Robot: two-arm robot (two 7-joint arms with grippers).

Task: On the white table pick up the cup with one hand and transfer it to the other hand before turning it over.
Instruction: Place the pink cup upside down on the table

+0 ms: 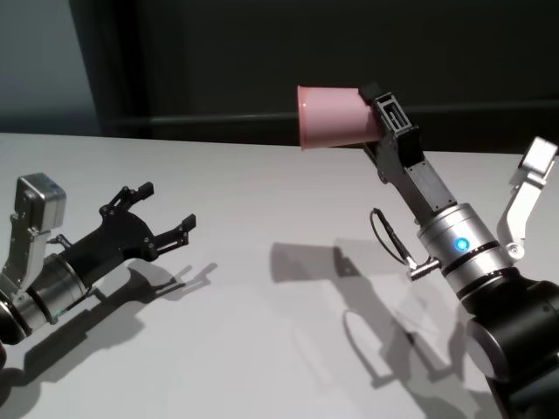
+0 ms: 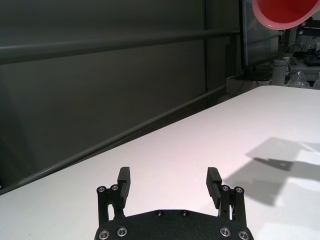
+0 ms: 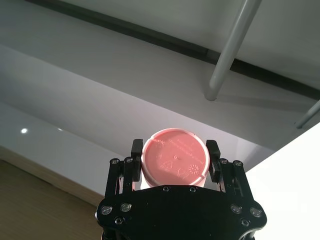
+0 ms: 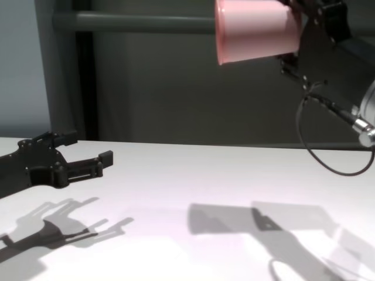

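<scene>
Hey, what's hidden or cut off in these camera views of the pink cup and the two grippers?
- Pink cup: its inside is out of sight in the head, chest and right wrist views; the left wrist view shows only a slice, cut off by the picture's edge.
- Right gripper: the cup's base hides where its jaws touch the cup.
- Left gripper: its arm is cut off at the chest view's edge.

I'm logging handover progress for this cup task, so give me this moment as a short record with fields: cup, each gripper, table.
cup: pink cup, lifted clear of the table, lying sideways, rim toward the robot's left
right gripper: right gripper raised, shut on the cup near its base
left gripper: left gripper open, empty, low over the table, apart from the cup
table: white table, shadows of both arms on it
handover: not yet done
</scene>
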